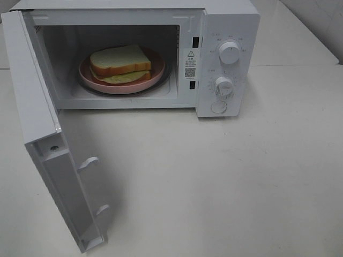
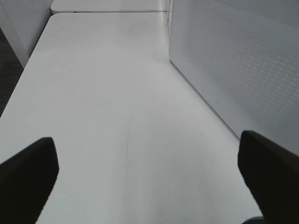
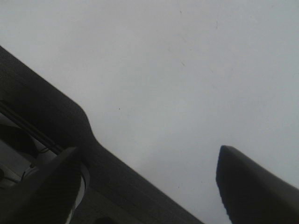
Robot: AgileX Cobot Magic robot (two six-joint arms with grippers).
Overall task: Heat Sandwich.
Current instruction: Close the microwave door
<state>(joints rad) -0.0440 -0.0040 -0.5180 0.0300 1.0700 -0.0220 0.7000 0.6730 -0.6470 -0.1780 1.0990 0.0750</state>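
The sandwich (image 1: pixel 121 63), two white bread slices with tan crust and yellow filling, lies on a round pink plate (image 1: pixel 91 76) inside the white microwave (image 1: pixel 225 32). The microwave's door (image 1: pixel 37 123) is swung wide open to the left. Neither arm shows in the exterior high view. In the left wrist view my left gripper (image 2: pixel 149 179) is open and empty over the white table, its dark fingertips (image 2: pixel 28 172) far apart, beside the perforated door panel (image 2: pixel 243 70). My right gripper (image 3: pixel 149 186) is open with nothing between its fingertips (image 3: pixel 252 186), over the table's edge.
The white table (image 1: pixel 214 182) spreads in front of and to the right of the microwave. Two knobs (image 1: pixel 230 52) and a round button sit on its right-hand panel. A dark strip (image 3: pixel 56 121) past the table edge shows in the right wrist view.
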